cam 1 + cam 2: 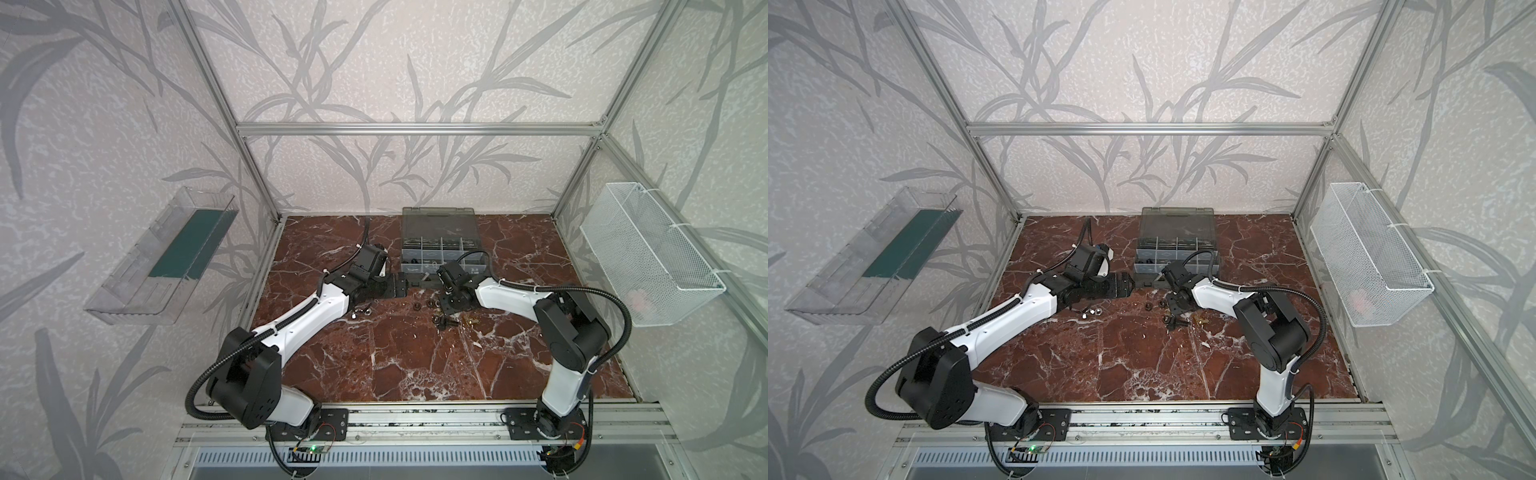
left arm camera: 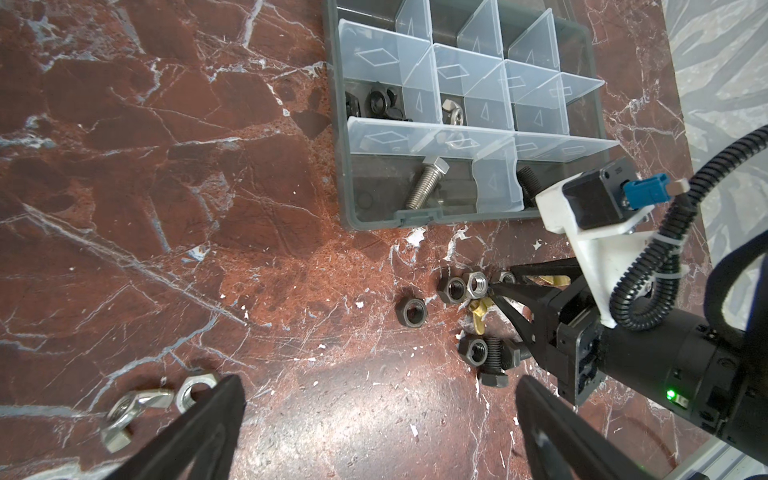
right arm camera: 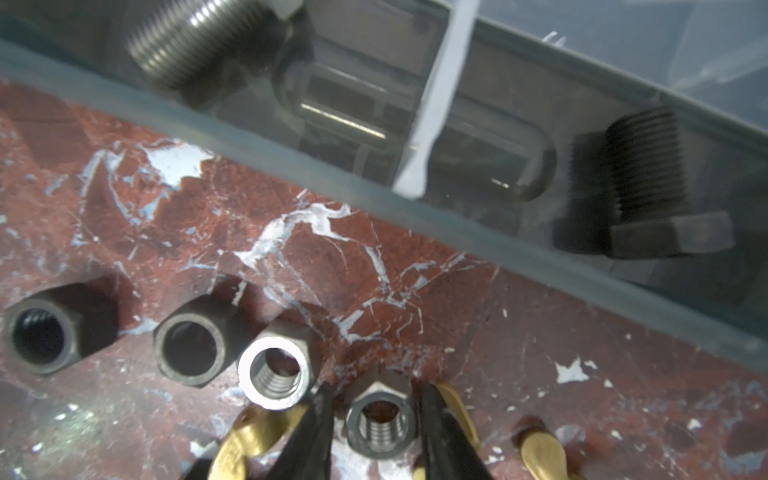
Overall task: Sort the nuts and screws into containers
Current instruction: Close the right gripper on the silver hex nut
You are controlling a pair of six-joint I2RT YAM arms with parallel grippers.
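Observation:
The dark grey organiser case (image 1: pixel 442 245) (image 2: pixel 345 166) lies open at the back; its compartments hold black nuts (image 2: pixel 376 102), a silver nut (image 2: pixel 451 112), a silver screw (image 2: pixel 426 183) and a black screw (image 3: pixel 648 174). Loose nuts and screws lie in front of it. My right gripper (image 3: pixel 376 415) (image 1: pixel 441 305) points down at the table. Its fingers stand close on either side of a small silver nut (image 3: pixel 380 424), with a sliver of gap on one side. My left gripper (image 2: pixel 380 432) (image 1: pixel 413 282) hovers wide open over bare table.
Beside the flanked nut lie a bright silver nut (image 3: pixel 276 372), two black nuts (image 3: pixel 193 347), brass wing nuts (image 3: pixel 249 432) and a black screw with a nut (image 2: pixel 486 353). Silver nuts (image 2: pixel 195 388) lie by the left fingers. A mesh basket (image 1: pixel 648 253) and a clear tray (image 1: pixel 166 257) hang on the side walls.

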